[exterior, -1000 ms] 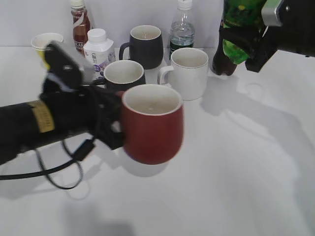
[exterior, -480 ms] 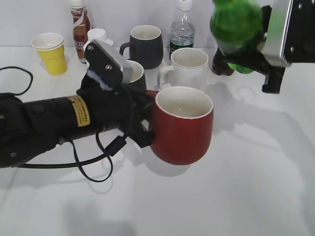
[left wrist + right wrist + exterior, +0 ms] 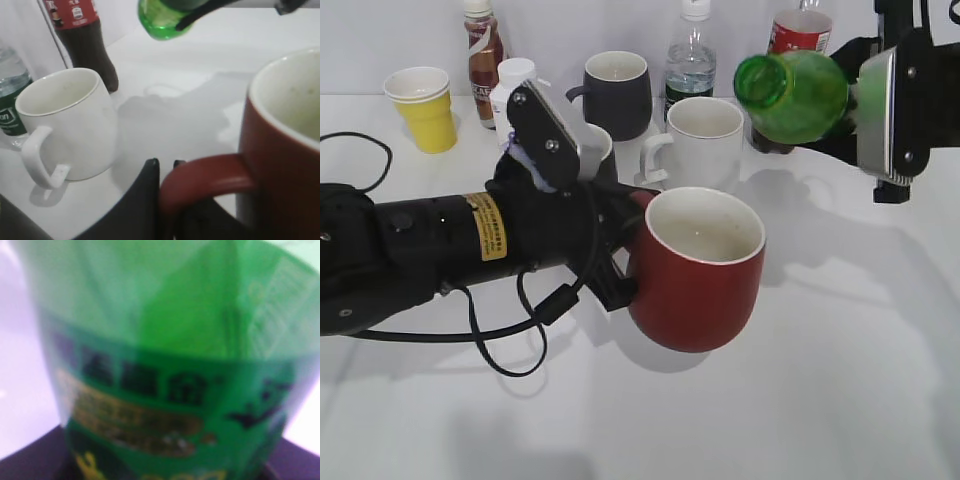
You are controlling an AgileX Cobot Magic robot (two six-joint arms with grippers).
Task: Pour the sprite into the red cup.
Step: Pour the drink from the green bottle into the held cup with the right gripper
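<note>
Fingers (image 3: 150,200) of the left gripper (image 3: 167,195) pinch the red cup (image 3: 700,270) handle, seen best from the wrist; right gripper (image 3: 895,110) clamps the sprite (image 3: 795,95), now tipped nearer the lifted cup than before

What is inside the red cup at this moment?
The red cup shows only a bare whitish inner wall and no visible liquid. Its bottom is hidden by the rim. The green bottle's mouth is above and behind it.

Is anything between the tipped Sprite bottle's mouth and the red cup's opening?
Nothing visible. The sprite, held in the right hand, is tipped with its mouth above and behind the red cup, which the left hand holds by the handle; only open air lies between them.
</note>
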